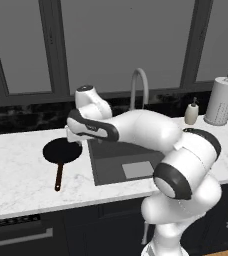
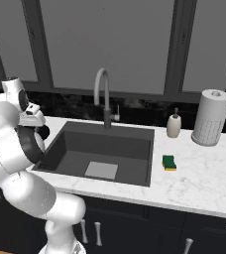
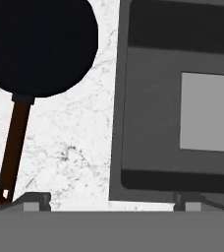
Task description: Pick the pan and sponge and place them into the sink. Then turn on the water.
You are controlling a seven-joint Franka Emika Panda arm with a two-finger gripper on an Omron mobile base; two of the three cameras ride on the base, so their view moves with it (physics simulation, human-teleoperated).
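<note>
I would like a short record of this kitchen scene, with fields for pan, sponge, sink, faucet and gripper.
pan: on the counter left of the sink, handle toward the counter's front edge
sponge: on the counter right of the sink
sink: nothing in it
faucet: behind the sink, no water running
gripper: above the counter between pan and sink, fingers apart, holding nothing

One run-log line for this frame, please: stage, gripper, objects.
stage: approaching pan | gripper: open, empty, above counter | small round black frying pan: on counter left of sink | yellow-green sponge: counter right of sink
</note>
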